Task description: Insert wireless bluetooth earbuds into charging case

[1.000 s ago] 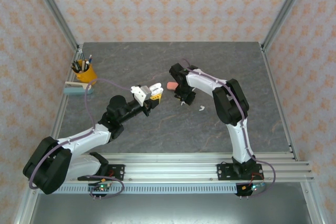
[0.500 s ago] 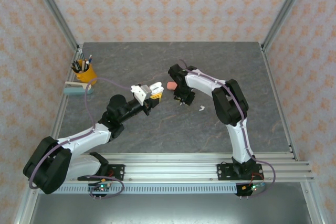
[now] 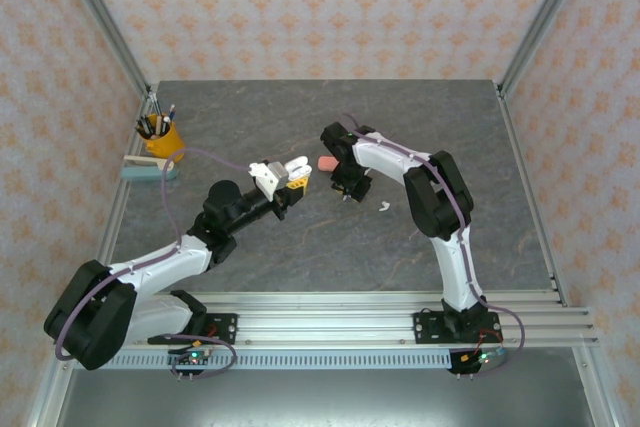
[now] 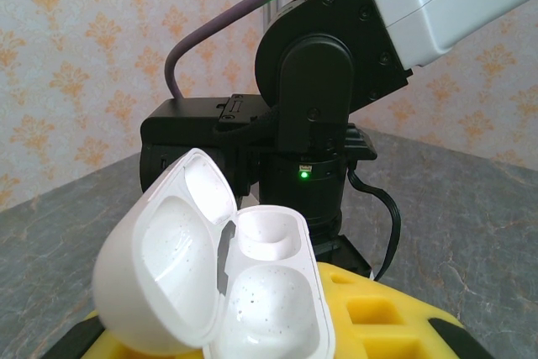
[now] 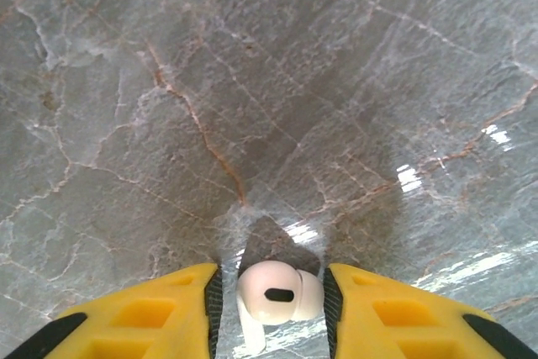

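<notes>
The right gripper [image 5: 271, 290] is narrowed on a white earbud [image 5: 273, 293]. The bud's rounded head sits pinched between the two yellow fingers [image 5: 160, 313], with its stem pointing down and toward the camera, and it hangs above the grey table [image 5: 252, 81], not resting on it. Seen from above, this gripper hovers near the middle of the table, just right of the left one.

The left gripper [image 3: 289, 178] is closed on the white case [image 4: 223, 283], which is seated between its yellow pads. The lid is swung open and tilted back, and both wells are bare — no bud is seated in either. The case faces the right arm's wrist, and the two grippers are near each other but apart.

Further out, a second earbud [image 3: 383, 207], white, lies loose on the table just right of the right gripper. A pink case [image 3: 327, 163] lies between the two grippers, a little toward the far side. Whether its lid is open or closed is too small to tell. A pen cup [image 3: 160, 135] stands well off at the left edge.

By my reading the task is early on — one bud is picked and the case is held open, but nothing is inserted yet. What remains is bringing this bud over a well and seating it, then the loose white one.
</notes>
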